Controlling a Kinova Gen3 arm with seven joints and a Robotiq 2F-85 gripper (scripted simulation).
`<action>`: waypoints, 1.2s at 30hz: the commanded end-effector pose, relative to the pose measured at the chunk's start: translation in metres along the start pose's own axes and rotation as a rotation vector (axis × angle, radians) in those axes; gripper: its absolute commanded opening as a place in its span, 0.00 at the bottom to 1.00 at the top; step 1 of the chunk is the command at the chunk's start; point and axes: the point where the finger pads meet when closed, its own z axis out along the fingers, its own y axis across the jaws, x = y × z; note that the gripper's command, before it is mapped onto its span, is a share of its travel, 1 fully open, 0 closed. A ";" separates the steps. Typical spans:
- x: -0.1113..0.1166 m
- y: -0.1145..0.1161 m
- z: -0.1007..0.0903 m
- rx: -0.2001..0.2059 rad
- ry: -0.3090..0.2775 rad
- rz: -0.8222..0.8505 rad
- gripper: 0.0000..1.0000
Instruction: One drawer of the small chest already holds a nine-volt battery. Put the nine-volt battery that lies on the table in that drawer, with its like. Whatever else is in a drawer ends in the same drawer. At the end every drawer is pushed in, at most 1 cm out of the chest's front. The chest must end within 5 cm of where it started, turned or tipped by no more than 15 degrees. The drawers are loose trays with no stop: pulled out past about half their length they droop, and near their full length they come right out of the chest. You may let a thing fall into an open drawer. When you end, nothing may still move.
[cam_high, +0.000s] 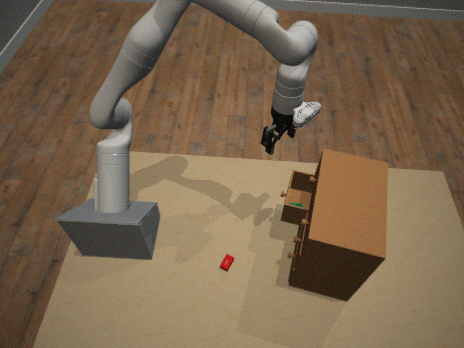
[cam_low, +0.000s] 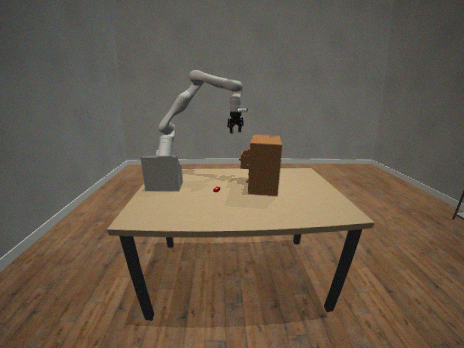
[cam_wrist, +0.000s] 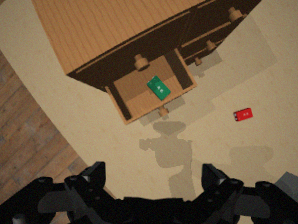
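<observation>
The red nine-volt battery (cam_high: 227, 262) (cam_low: 216, 189) (cam_wrist: 243, 114) lies flat on the table, in front of the chest. The wooden chest (cam_high: 350, 200) (cam_low: 265, 165) (cam_wrist: 115, 30) stands upright. One middle-row drawer (cam_high: 294, 215) (cam_low: 245, 159) (cam_wrist: 142, 114), at the chest's far end in the top view, is pulled partly out and looks level. A green nine-volt battery (cam_high: 296, 204) (cam_wrist: 159, 88) lies inside it. My gripper (cam_high: 281, 142) (cam_low: 236, 131) (cam_wrist: 153, 173) is open and empty, high above the table near the open drawer, touching nothing.
The other drawers look pushed in; their knobs (cam_high: 297, 239) (cam_wrist: 235, 13) stick out of the chest's front. The grey robot base (cam_high: 110, 232) (cam_low: 162, 173) stands on the table (cam_high: 165, 310) (cam_low: 200, 215), across from the chest's front.
</observation>
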 end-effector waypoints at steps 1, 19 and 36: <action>-0.002 0.003 -0.010 0.006 0.007 -0.034 1.00; -0.027 0.017 -0.039 0.007 -0.010 -0.315 1.00; -0.041 0.026 -0.056 0.008 -0.021 -0.477 1.00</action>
